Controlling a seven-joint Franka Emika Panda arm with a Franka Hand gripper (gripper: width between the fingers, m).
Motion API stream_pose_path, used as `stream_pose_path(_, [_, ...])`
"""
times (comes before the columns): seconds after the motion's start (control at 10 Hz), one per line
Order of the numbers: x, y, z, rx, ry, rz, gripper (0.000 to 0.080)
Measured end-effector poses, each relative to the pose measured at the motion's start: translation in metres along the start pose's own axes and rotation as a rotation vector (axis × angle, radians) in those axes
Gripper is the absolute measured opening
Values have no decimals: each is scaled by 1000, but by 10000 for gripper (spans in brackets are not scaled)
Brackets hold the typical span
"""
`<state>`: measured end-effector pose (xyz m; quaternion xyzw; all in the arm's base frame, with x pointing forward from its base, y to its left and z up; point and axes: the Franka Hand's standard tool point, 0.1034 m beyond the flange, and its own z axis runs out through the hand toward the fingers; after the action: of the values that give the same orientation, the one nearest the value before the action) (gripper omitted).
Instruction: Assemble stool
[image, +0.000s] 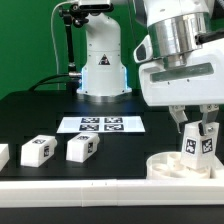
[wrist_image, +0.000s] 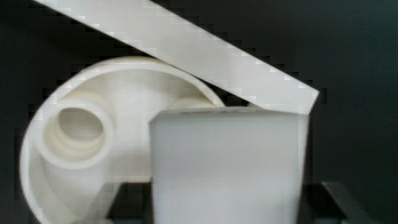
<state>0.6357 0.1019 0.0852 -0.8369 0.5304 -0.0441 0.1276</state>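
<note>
Over round white seat disc (image: 166, 166), hand (image: 201, 138) grips tagged blocky white leg (image: 201, 149).

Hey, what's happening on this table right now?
The robot's gripper is clamped on one white stool leg, holding it upright over the round seat disc. Two spare legs lie loose on the black table toward the exterior view's left, and another is cut off at the edge. Nothing looks attached to the seat yet.
</note>
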Motion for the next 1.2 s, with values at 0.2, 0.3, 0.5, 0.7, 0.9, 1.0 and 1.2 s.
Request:
stream_pose_path(0.2, [-1, -1, -1, -1, -2, -30, 405])
stream_pose_path(0.3, [-1, -2, -3, -4, -6, -62, 611])
stream_pose_path(0.5, [-2, -8, -11, 0, -10, -118, 643])
stream_pose_path(0.7, [-2, -9, -12, 3, -8, -158, 648])
stream_pose_path(0.9, [-3, -9, -12, 3, -7, -306, 649])
stream_pose_path(1.0, [-7, -11, -12, -1, -4, -413, 649])
stream_pose_path(1.2, [-14, -15, -15, -13, 12, -636, 649])
